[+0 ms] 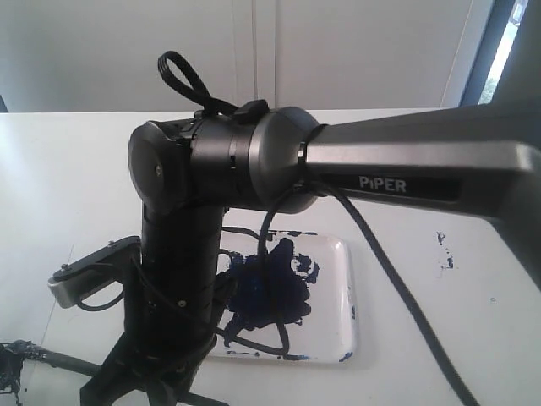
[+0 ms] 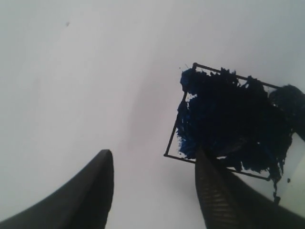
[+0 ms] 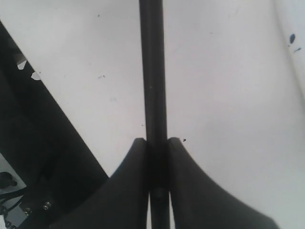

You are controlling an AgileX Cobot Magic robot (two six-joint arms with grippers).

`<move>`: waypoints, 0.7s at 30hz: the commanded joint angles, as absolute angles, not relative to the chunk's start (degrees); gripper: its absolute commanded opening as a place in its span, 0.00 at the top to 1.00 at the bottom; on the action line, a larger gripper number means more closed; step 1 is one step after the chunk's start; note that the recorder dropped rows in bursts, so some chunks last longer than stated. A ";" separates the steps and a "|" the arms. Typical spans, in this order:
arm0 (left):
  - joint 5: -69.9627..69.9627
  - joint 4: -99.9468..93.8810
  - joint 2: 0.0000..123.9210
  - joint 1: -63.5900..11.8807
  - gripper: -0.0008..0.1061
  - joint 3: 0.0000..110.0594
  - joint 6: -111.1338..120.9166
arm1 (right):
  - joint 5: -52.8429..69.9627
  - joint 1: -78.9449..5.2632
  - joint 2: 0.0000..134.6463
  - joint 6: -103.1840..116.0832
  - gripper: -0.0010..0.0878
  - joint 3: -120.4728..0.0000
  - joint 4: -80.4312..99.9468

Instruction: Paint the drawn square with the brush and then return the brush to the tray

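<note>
Table top (image 1: 68,161): white; the tray is set on it near the middle of the exterior view.
Right arm (image 1: 406,169): stretched across from the right, above the tray, and bent down at the wrist. This is judged to bring the brush onto the paper beyond the tray.
Tray (image 1: 342,288): shallow and white. A dark blue paint blotch (image 1: 270,288) is held in it, with specks along the rim (no brush is seen lying in it).
Drawn square (image 2: 228,124): outlined on the white sheet (image 2: 71,95). Most of its inside is covered in blotchy blue-black, some paint is spilled past the outline, and a pale strip is seen along one side.
Brush (image 3: 152,71): the black handle is clamped between the fingers of the right gripper (image 3: 157,155) and runs straight out from them. The bristles cannot be made out.
Left gripper (image 2: 153,157): jaws parted, nothing between them. It is held just beside the square, apparently clear of the painting arm.
</note>
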State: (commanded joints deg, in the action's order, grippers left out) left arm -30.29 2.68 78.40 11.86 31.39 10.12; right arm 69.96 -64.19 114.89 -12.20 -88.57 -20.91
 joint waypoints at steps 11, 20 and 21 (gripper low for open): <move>-30.29 2.68 78.40 11.86 0.46 31.39 10.12 | 69.96 -64.19 114.89 -11.76 0.99 -88.44 -20.91; -30.29 2.68 78.40 11.86 0.46 31.39 10.12 | 69.96 -64.19 114.02 -11.76 0.99 -88.57 -20.91; -30.29 2.68 78.40 11.86 0.46 31.39 10.12 | 69.96 -64.19 113.27 -11.76 0.99 -88.57 -21.16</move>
State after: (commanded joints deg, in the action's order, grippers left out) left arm -30.29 2.68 78.40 11.86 31.39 10.12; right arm 69.96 -64.19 113.27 -11.76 -88.57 -21.16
